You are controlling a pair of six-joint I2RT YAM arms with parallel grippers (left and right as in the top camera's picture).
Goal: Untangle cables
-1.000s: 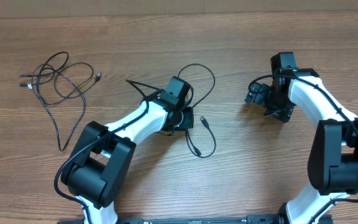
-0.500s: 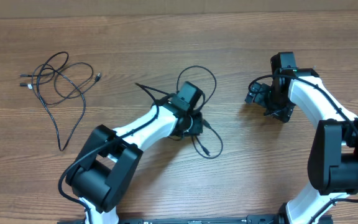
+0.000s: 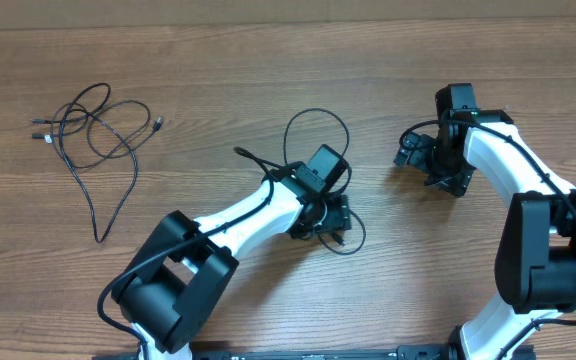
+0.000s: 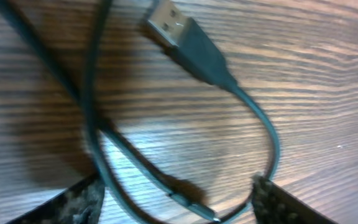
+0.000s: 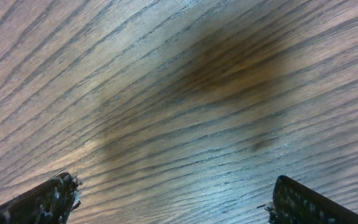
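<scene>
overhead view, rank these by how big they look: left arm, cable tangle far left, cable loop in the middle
1. left arm, though nearer the camera
2. cable tangle
3. middle cable loop; the arm hides part of it, so 2 versus 3 is unsure

A loose bundle of cables (image 3: 93,135) lies on the table (image 3: 268,60) in the upper left of the overhead frame. Well apart from it, a single cable (image 3: 315,110) loops at the centre, and its lower part runs beneath the left gripper (image 3: 330,215). In the left wrist view its plug (image 4: 185,40) lies at the top, with a loop of cord on the wood between the fingertips (image 4: 79,199). The right gripper (image 3: 413,150) sits right of centre, over bare table, well apart from both.
</scene>
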